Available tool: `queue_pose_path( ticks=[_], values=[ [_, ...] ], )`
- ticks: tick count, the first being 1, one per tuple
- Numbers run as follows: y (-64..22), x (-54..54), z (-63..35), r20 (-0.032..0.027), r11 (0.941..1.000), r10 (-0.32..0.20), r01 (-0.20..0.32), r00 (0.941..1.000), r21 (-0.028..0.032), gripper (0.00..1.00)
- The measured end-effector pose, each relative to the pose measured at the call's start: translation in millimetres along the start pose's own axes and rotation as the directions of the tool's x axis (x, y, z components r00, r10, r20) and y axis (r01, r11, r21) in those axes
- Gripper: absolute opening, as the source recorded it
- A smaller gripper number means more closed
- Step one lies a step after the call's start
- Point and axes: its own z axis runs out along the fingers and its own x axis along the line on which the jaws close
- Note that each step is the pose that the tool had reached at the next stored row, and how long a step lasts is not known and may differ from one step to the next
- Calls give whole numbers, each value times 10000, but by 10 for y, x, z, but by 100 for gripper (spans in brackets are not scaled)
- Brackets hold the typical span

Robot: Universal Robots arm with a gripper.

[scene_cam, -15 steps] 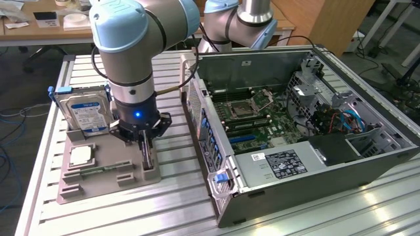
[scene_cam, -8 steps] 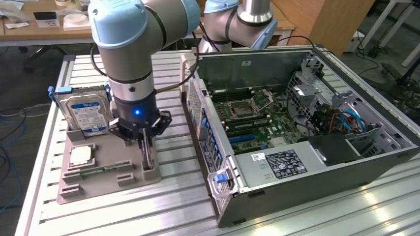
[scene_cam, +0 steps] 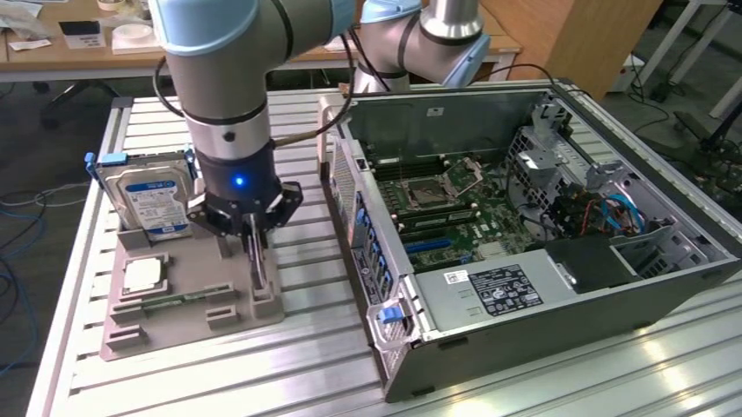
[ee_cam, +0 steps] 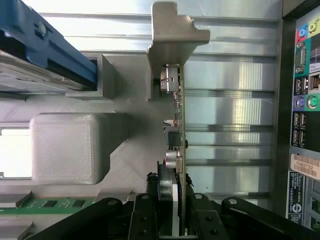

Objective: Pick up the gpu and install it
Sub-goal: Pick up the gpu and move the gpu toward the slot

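The claw (ee_cam: 172, 222) was closed on the gpu (ee_cam: 178, 117), which stood on edge in its holder (scene_cam: 221, 326), easy to pinch.

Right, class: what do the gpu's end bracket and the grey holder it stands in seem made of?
End bracket of the gpu: bare sheet metal, probably steel; silvery, satin sheen, thin and bent. Holder: probably 3D-printed plastic; matt grey, fine layered lines.

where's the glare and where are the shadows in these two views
Exterior view: white glare streaks the metal table toward the exterior view's right, and a blue light glows on the arm. Wrist view: the table slats wash out white behind the gpu, its bracket catches light, and a grey holder block throws a soft shadow.
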Motion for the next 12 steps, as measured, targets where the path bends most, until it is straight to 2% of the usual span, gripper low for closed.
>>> queue_pose_path(
  ticks=[6,12],
  values=[
    [5,-4,-184,1,10000,0,0,10000,0,28],
    [9,-6,-328,0,10000,0,0,10000,0,28]
  ],
)
